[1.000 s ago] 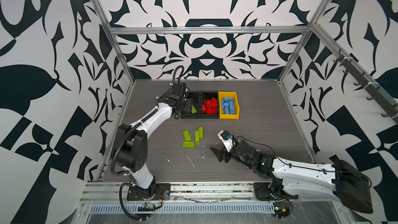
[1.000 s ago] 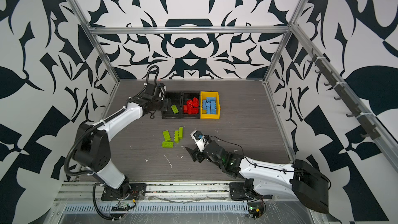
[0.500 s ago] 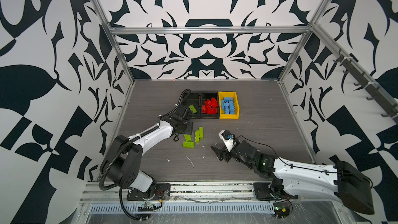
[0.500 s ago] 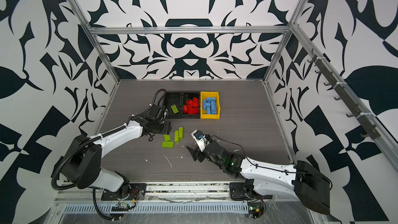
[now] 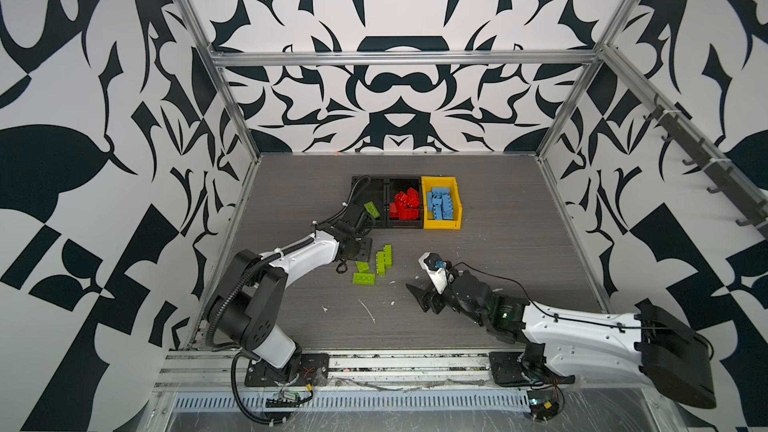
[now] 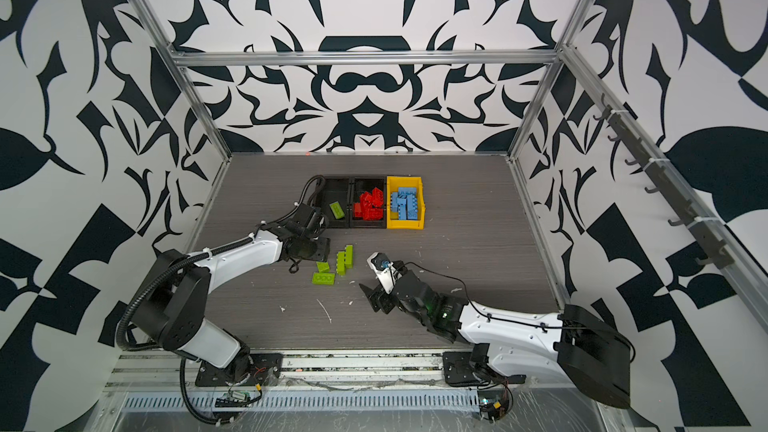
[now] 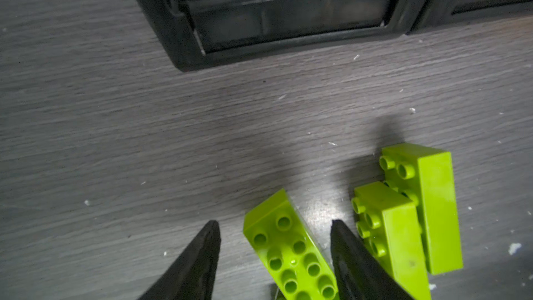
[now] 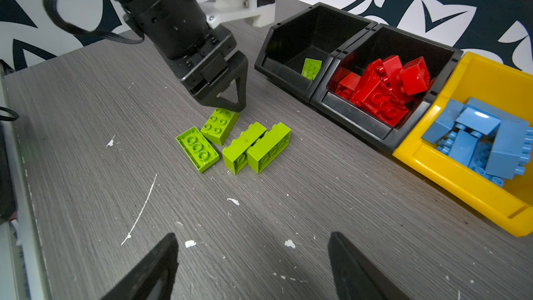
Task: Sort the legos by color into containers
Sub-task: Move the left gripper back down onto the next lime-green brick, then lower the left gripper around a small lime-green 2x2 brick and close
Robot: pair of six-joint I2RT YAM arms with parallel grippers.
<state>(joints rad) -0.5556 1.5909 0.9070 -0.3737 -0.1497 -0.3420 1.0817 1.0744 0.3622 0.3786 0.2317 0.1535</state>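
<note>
Several lime green legos lie loose on the table. One studs-up green brick (image 7: 288,252) (image 8: 219,124) sits between the fingers of my left gripper (image 7: 274,223) (image 5: 360,260), which is open and straddles it, apart from its sides. An upside-down brick (image 8: 197,149) and two bricks on their sides (image 8: 243,145) lie beside it. The left black container (image 8: 285,77) holds one green lego (image 8: 311,67). Red legos (image 8: 380,88) fill the middle black container (image 8: 360,116), and blue ones (image 8: 484,142) the yellow container (image 8: 461,180). My right gripper (image 8: 253,234) (image 5: 419,297) hovers open and empty over the table.
In both top views the three containers stand in a row at the middle back of the grey table (image 5: 519,243). Patterned walls and metal frame posts (image 5: 565,118) close in the table on three sides. White scuffs and flecks (image 8: 138,215) mark the surface.
My left gripper has come from above the left black container down to the loose green legos, and now straddles one. The right arm has stayed put.
</note>
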